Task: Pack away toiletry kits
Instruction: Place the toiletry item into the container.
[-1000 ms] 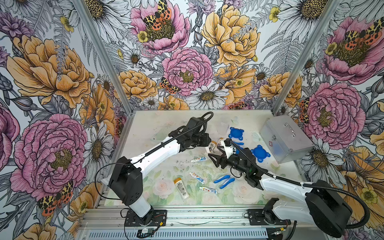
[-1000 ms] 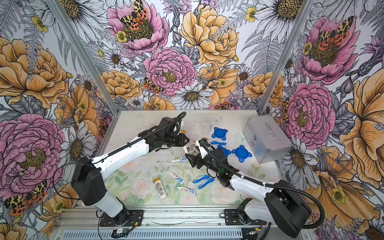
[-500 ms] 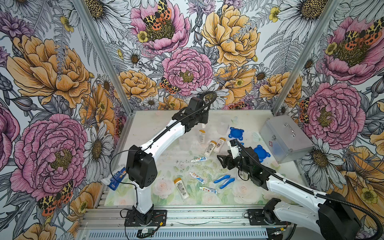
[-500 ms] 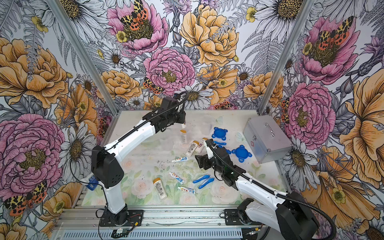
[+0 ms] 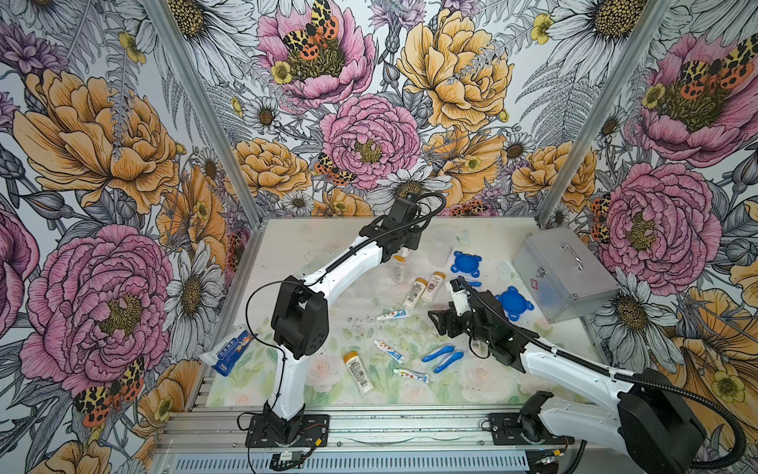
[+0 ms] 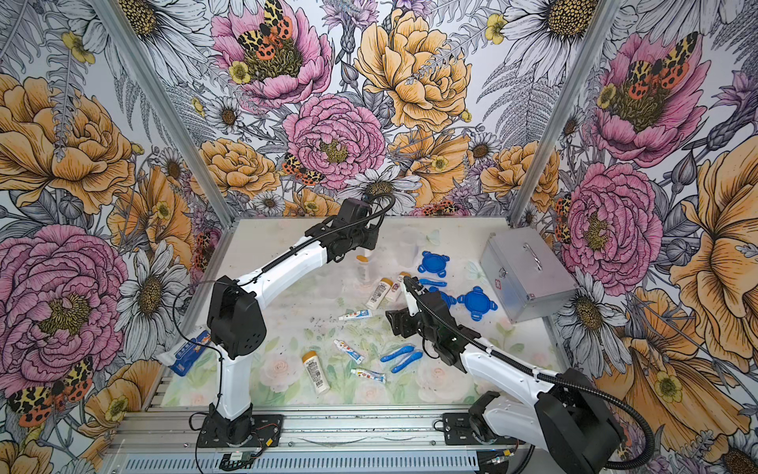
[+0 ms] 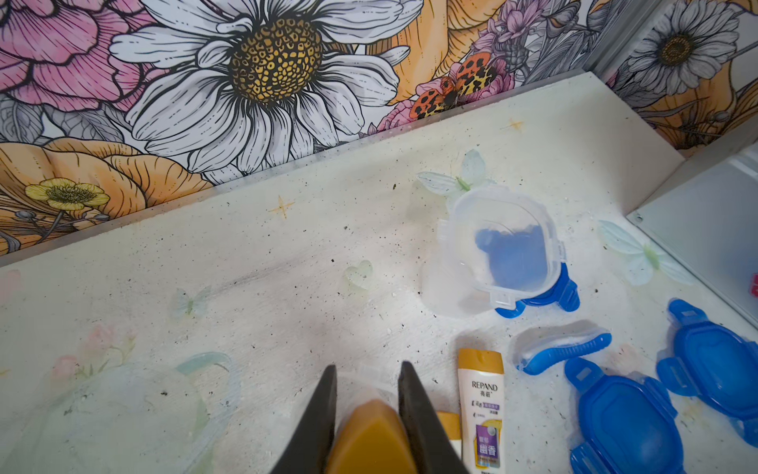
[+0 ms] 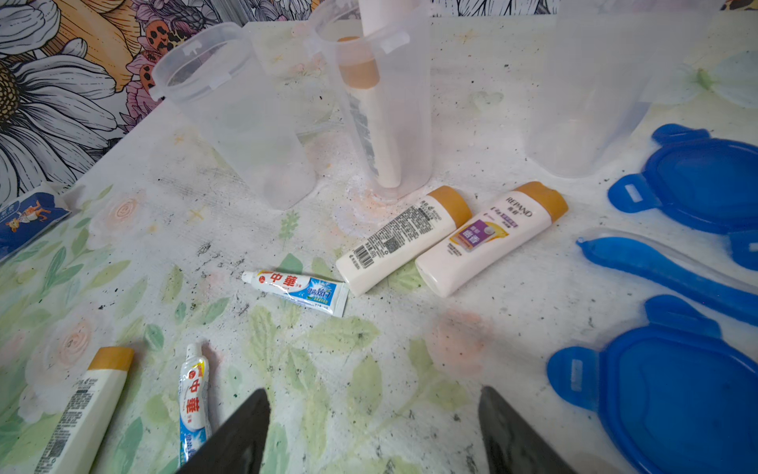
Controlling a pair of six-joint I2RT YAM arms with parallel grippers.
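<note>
Left gripper (image 7: 368,369) clamped on orange-capped bottle (image 7: 371,435), held over clear cup (image 8: 410,123) near the table's (image 5: 311,246) back edge, right gripper (image 8: 373,392) jaws apart, empty, above mid-table

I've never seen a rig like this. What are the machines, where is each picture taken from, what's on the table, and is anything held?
The machines are two robots, a left arm and a right arm, each ending in a two-finger gripper. Both top views look down on the whole scene; each wrist view comes from a camera on one arm. The left gripper is shut on the orange cap of a bottle whose lower end is at the mouth of a clear cup. The right gripper is open and empty. On the table lie other bottles, toothpaste tubes, blue toothbrushes and blue lids; two more cups stand there, and a closed silver case sits at the side.
</note>
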